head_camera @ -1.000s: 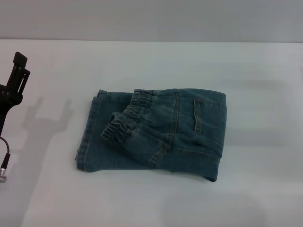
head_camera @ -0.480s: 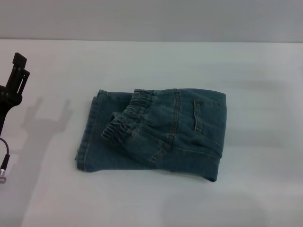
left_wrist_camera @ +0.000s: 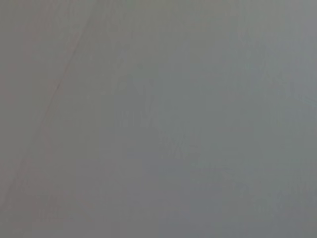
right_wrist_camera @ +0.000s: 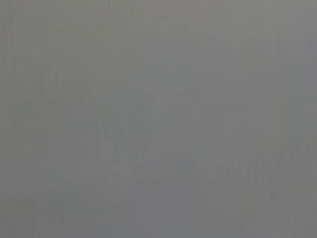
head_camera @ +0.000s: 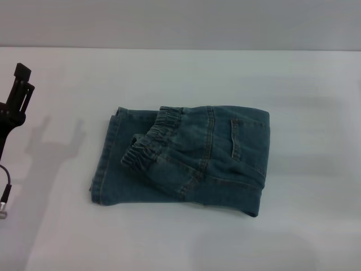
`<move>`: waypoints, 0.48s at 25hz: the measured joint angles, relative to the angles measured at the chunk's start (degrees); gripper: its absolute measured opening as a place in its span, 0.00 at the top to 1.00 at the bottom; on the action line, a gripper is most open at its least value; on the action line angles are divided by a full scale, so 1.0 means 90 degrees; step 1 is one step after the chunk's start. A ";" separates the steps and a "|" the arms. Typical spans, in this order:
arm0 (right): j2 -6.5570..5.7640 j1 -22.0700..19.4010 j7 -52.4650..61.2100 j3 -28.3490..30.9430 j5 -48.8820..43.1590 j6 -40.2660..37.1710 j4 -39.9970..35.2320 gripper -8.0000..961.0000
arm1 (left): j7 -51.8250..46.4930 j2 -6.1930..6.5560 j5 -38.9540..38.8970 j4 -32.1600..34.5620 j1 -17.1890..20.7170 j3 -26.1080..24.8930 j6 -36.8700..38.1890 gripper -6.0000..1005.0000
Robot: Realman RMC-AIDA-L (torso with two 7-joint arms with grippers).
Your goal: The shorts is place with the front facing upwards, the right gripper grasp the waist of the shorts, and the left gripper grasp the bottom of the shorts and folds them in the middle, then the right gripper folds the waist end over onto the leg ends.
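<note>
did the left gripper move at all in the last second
No. In the head view the left gripper sits at the table's left edge, raised and apart from the folded shorts, just as before.

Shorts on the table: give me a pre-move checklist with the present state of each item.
1. The shorts folded into a compact stack: ok.
2. The waist lying over the leg ends, which still peek out toward the robot's left: ok.
3. Left gripper clear of the fabric, raised at the left edge: ok.
4. Left gripper open or shut: open.
5. Right gripper position: cannot tell, not in view.
6. Shorts wholly on the table: ok.
</note>
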 joint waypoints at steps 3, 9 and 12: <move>0.0000 0.0000 0.0000 0.0000 0.0000 0.0000 0.0000 0.42 | 0.0000 0.0000 0.0000 0.0006 -0.0011 0.0000 0.0000 0.22; 0.0000 0.0000 0.0000 0.0000 0.0000 0.0000 -0.0001 0.42 | 0.0000 0.0000 0.0000 0.0009 -0.0025 0.0000 0.0000 0.22; 0.0000 0.0000 0.0000 0.0000 0.0000 0.0000 -0.0001 0.42 | 0.0000 0.0000 0.0000 0.0008 -0.0026 0.0000 0.0000 0.22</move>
